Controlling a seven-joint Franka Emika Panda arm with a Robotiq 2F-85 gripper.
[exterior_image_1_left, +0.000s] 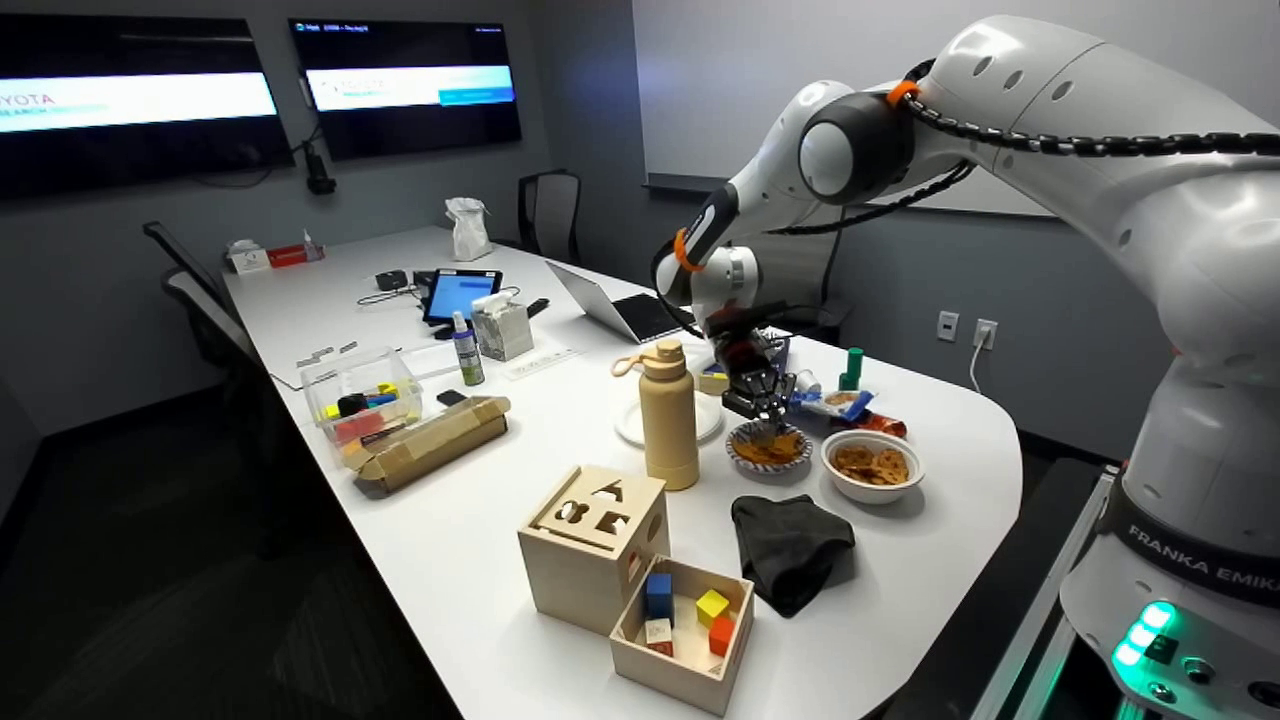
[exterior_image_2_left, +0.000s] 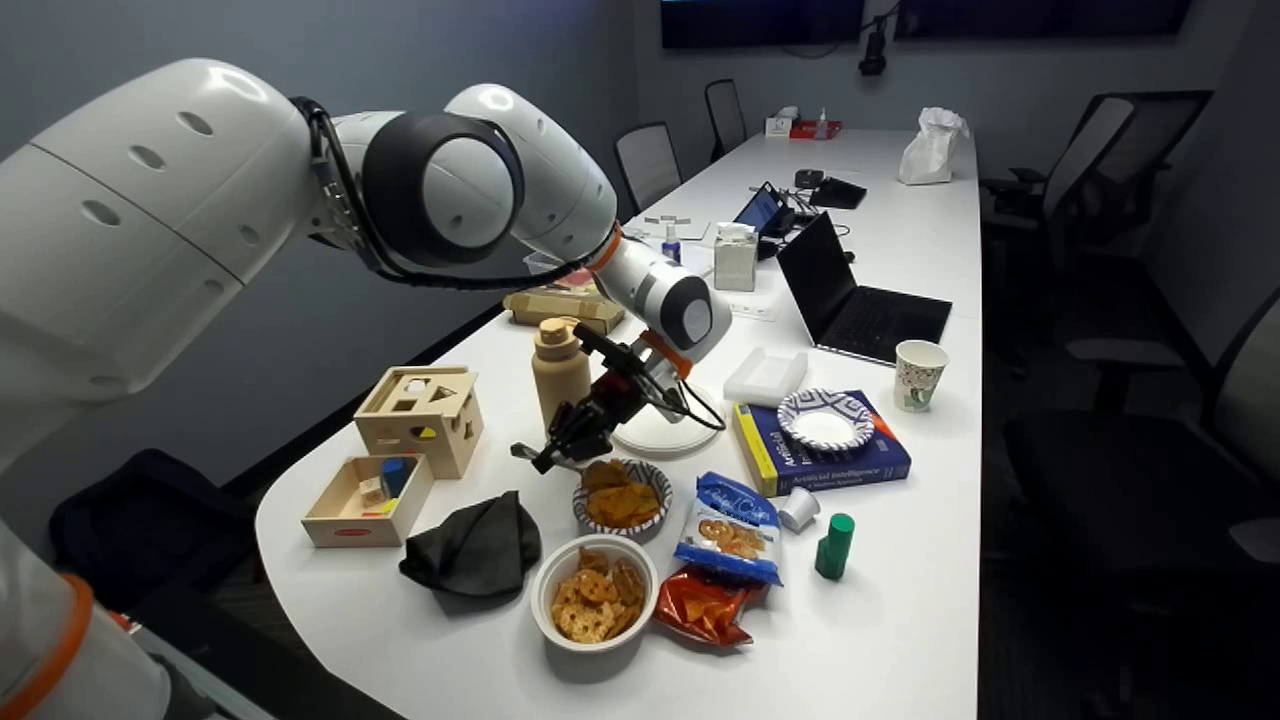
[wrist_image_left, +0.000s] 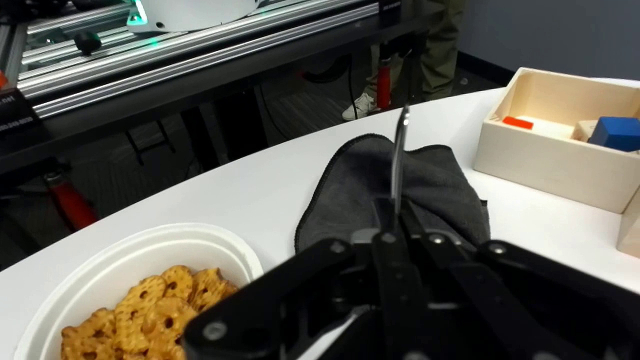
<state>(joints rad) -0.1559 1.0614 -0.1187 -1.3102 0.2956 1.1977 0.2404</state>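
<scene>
Gloss amid matt

The utensil (wrist_image_left: 398, 160) is smooth, glossy metal; the pincer (wrist_image_left: 397, 212) looks mostly matt. The cloth (wrist_image_left: 346, 195) has a dull, soft-looking surface, the open box (wrist_image_left: 545, 165) smooth matt wood. The blue snack bag (exterior_image_2_left: 730, 530) shines like plastic; the tabletop (exterior_image_2_left: 860, 650) looks smooth.

You work in dim light: the walls (exterior_image_1_left: 585, 110) are murky and the floor (exterior_image_1_left: 150, 560) sinks almost to black, while the tabletop (exterior_image_1_left: 560, 420) reads bright. Light falls from above, putting glare on top of the arm (exterior_image_2_left: 440, 190) and a soft shadow by the black cloth (exterior_image_2_left: 480, 545). The screens (exterior_image_1_left: 410, 90) glow, washed out where white. In your wrist view, the gripper (wrist_image_left: 397, 212) is underlit and out of focus; the metal utensil (wrist_image_left: 398, 162) glints.
</scene>
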